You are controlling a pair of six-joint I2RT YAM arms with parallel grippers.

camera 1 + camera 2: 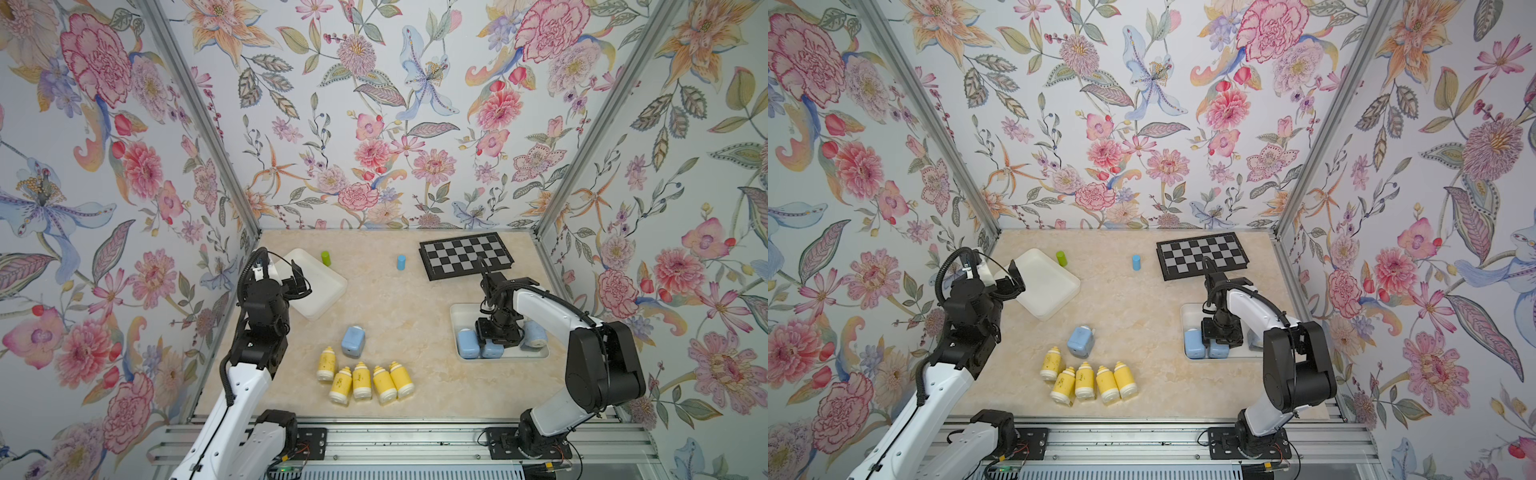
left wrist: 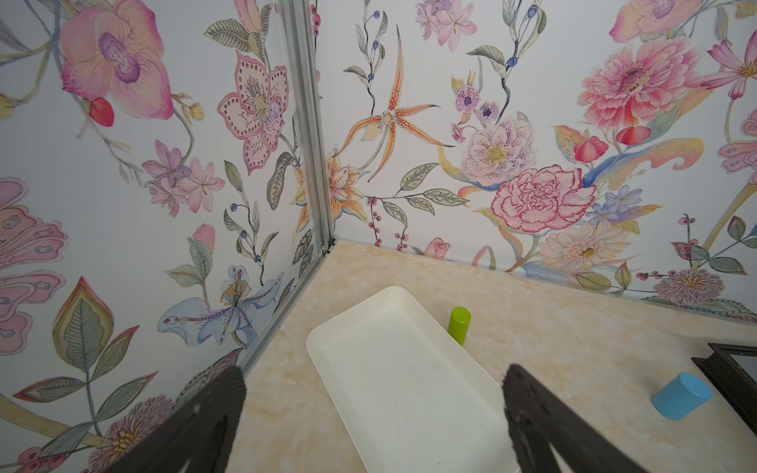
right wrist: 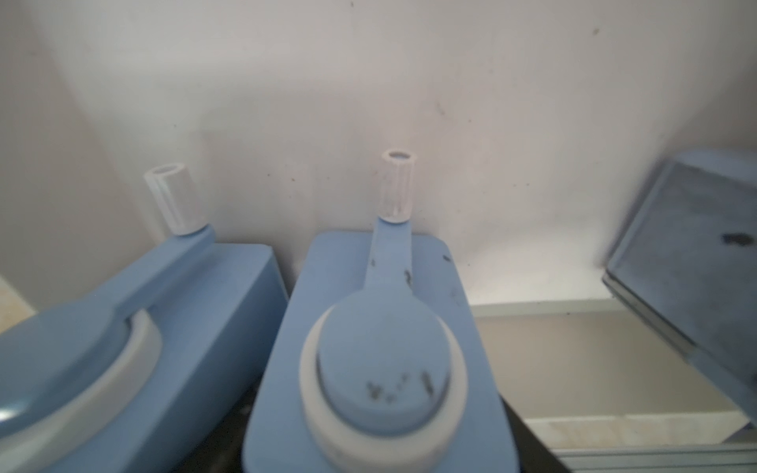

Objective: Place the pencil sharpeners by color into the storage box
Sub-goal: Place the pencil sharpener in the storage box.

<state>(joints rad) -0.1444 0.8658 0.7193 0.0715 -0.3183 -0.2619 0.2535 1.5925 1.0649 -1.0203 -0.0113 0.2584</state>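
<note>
In the right box (image 1: 457, 318): three pale-blue sharpeners (image 1: 468, 343); right gripper (image 1: 497, 337) low over the middle one (image 3: 381, 368), grip unclear.
On the table (image 1: 415, 299): fourth blue sharpener (image 1: 353, 341), five yellow sharpeners (image 1: 361, 380).
Left gripper (image 2: 375, 379): wide, empty, above the left box (image 2: 393, 368).

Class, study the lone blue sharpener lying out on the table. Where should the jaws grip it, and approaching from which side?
Grip the blue sharpener across its blocky mid-body, probably coming straight down from above. Its two long flat sides are exposed and parallel, while the yellow sharpeners crowd its near edge, so a low approach from there looks risky.
</note>
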